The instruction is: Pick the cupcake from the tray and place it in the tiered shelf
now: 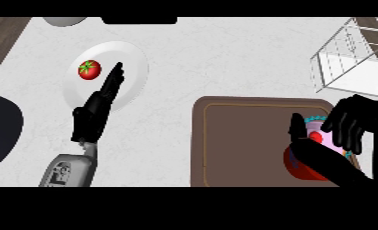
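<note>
The cupcake (316,135), pink frosting with a red cherry and a red wrapper (297,166), sits at the right end of the brown tray (236,144). My right hand (351,121) is over it with the fingers curled down its right side and the thumb (297,126) on its left, partly hiding it. The tiered shelf (343,56), a clear wire-framed rack, stands at the upper right, past the tray. My left hand (96,109) rests open on the left, fingers straight and pointing up over a white plate.
A white plate (129,56) holding a red tomato (89,69) lies at upper left. A grey rounded object (65,21) and a dark item (139,20) sit at the counter's far edge. A dark shape (9,129) shows at the left edge.
</note>
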Controlling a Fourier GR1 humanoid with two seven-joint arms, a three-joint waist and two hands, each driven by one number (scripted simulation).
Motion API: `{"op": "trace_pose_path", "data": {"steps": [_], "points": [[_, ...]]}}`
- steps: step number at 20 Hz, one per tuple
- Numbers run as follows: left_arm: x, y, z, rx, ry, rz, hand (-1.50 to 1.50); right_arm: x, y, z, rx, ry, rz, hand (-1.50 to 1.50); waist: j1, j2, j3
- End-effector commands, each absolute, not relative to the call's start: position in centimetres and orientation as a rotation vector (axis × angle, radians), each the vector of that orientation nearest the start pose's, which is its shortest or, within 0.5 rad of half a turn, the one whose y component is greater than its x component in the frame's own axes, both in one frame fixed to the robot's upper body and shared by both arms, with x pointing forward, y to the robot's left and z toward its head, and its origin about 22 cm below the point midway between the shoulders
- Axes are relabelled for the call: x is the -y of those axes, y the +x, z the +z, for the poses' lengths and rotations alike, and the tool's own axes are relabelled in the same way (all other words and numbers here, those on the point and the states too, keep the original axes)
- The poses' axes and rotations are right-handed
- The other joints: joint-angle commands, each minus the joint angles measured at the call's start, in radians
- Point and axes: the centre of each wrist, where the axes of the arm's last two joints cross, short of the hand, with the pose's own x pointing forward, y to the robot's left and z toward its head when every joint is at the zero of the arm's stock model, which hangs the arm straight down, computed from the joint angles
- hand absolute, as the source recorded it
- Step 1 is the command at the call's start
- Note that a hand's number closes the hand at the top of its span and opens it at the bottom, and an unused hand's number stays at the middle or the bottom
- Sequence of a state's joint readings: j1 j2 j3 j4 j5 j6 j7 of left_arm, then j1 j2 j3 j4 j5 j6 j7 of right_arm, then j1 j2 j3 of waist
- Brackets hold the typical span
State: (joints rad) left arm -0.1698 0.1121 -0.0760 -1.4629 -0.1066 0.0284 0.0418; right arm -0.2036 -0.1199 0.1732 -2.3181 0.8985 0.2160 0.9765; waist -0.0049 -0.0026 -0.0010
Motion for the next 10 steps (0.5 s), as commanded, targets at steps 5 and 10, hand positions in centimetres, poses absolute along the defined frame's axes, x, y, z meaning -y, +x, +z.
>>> {"op": "trace_pose_path", "data": {"steps": [5, 10], "points": [[-22.2, 28.3, 1.9, 1.58, 0.101, -0.257, 0.0, 21.0, 18.1, 26.5, 1.49, -1.194, 0.16, 1.5, 0.001, -0.001, 0.0], [-22.0, 27.2, 1.3, 1.585, 0.103, -0.25, 0.0, 23.2, 19.2, 29.1, 1.482, -1.317, 0.096, 1.5, 0.002, -0.001, 0.0]]}}
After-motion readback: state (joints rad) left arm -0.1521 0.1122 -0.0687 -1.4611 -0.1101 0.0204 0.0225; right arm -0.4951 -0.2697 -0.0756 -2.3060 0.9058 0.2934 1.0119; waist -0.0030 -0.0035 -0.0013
